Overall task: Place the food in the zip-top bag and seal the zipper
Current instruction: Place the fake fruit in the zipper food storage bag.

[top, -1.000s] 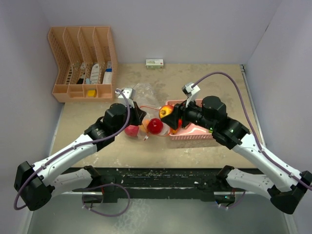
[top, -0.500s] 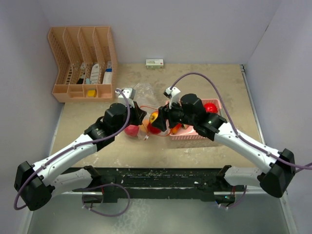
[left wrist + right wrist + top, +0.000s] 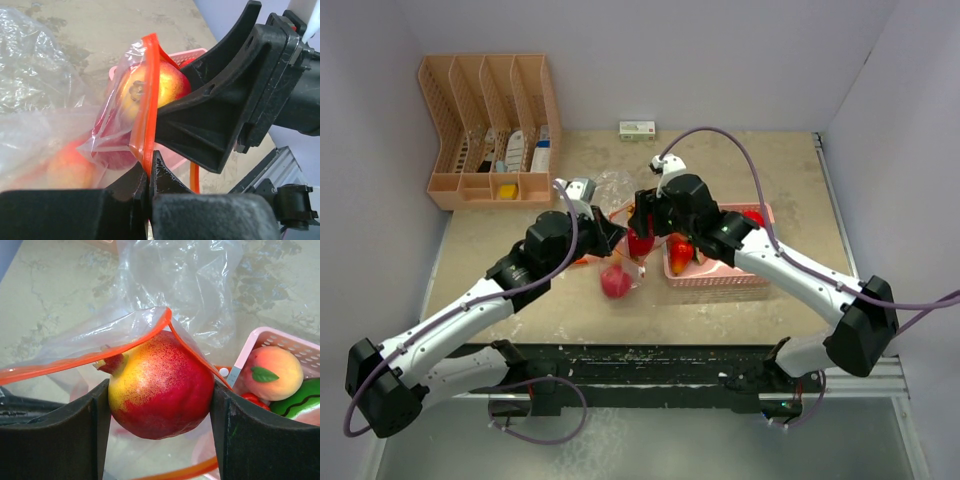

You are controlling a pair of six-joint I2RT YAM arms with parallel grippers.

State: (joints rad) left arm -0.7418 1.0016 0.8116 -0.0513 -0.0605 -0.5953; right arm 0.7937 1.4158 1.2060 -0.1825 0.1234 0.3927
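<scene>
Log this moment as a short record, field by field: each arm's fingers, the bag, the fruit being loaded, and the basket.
left fingers: shut, pinching the orange rim of the zip-top bag
right fingers: clamped on a red-and-yellow fruit
fruit position: at the bag's open mouth, rim draped over its top
zipper: unsealed
pink basket: holds a peach and a green piece

left arm [image 3: 450, 320], right arm [image 3: 800, 275]: white links, black joints | cables [image 3: 705, 130]: purple-grey | right pincer [image 3: 161, 385]: matte black
</scene>
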